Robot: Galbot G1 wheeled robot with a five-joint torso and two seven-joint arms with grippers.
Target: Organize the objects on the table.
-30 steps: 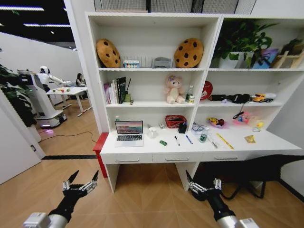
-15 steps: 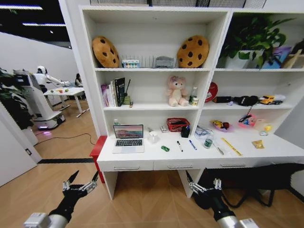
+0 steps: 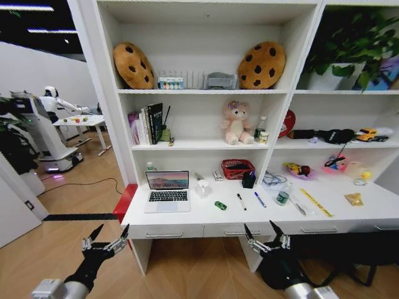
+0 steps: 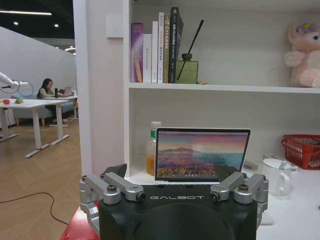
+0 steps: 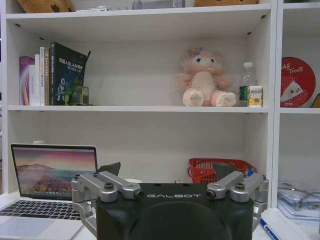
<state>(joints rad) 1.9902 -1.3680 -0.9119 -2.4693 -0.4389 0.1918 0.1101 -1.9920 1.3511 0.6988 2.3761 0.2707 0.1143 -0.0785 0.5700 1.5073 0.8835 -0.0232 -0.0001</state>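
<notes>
So I'm holding my left gripper (image 3: 106, 240) and right gripper (image 3: 267, 237) up, just before the table (image 3: 187, 218), fingers spread wide w/ nothing in them. Farther back, laptop (image 3: 167, 190) is sitting open on the left; green toy car (image 3: 220, 205), black pen (image 3: 240, 201) & blue pen (image 3: 260, 199) are lying mid-table.

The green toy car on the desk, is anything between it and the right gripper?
Nothing visible blocks it. The right gripper hangs open in front of the desk, above its top, and the toy car sits on open desktop beyond, with the black pen beside it.
</notes>
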